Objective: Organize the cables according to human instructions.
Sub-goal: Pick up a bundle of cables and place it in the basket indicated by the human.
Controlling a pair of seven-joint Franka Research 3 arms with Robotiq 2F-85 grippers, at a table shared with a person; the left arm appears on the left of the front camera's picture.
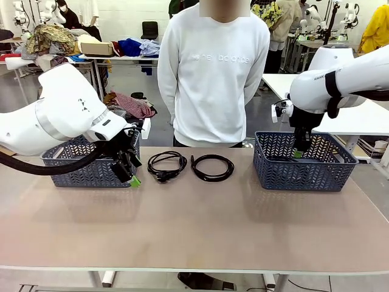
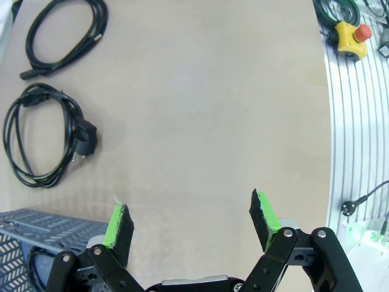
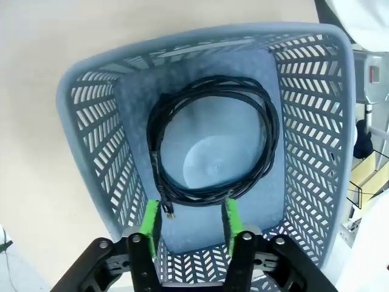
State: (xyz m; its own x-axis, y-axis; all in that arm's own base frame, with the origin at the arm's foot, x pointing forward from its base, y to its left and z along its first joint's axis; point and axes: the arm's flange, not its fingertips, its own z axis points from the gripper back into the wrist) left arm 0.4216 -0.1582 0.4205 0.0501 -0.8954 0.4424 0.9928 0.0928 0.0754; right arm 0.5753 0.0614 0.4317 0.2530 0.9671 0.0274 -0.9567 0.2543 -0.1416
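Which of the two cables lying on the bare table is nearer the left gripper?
The cable with the chunky plug, lying on the robot's left of the plainer loop.

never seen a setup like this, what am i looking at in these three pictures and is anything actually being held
These are two white robot arms, each ending in a black gripper with green pads. The wide picture is taken from between the arms, looking across the table at a person standing on the far side. The other two come from cameras on the arms' wrists, looking along the fingers.

On the table stand the left basket and the right basket. Between them lie two coiled black cords, the left cable and the right cable.

The left gripper hangs open over bare tabletop, holding nothing. The right gripper reaches into the right basket. Its jaws stand much wider than the third cable, coiled on the basket floor at its tips, so nothing is gripped.
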